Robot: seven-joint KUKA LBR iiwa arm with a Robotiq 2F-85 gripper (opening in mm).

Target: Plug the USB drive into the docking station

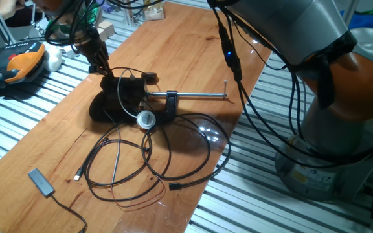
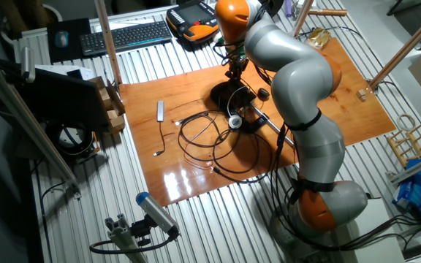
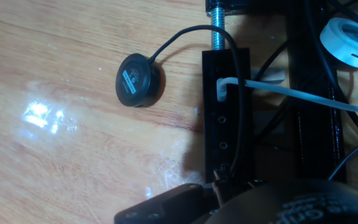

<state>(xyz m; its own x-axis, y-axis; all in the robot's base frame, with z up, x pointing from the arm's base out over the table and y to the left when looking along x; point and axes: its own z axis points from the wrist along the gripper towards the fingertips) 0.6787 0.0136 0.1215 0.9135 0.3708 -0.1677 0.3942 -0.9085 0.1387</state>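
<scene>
Wooden tabletop (image 1: pixel 193 58) carries the docking station (image 3: pixel 226 112), clamped among cables. Gripper (image 1: pixel 102 65) sits low at the station's far end. USB drive cannot be made out; the jaws are nearly closed.

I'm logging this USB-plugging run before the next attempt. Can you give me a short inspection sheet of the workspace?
Surface: glossy wooden board on a slatted metal table.
Job's things: docking station, white plug in one port; USB drive not made out.
Clutter: G-clamp; round white disc; round black puck.
Grippers: gripper low at the dock; jaws nearly closed.
Cables: black loops; flat dongle.
Surroundings: keyboard, orange pendant.
</scene>
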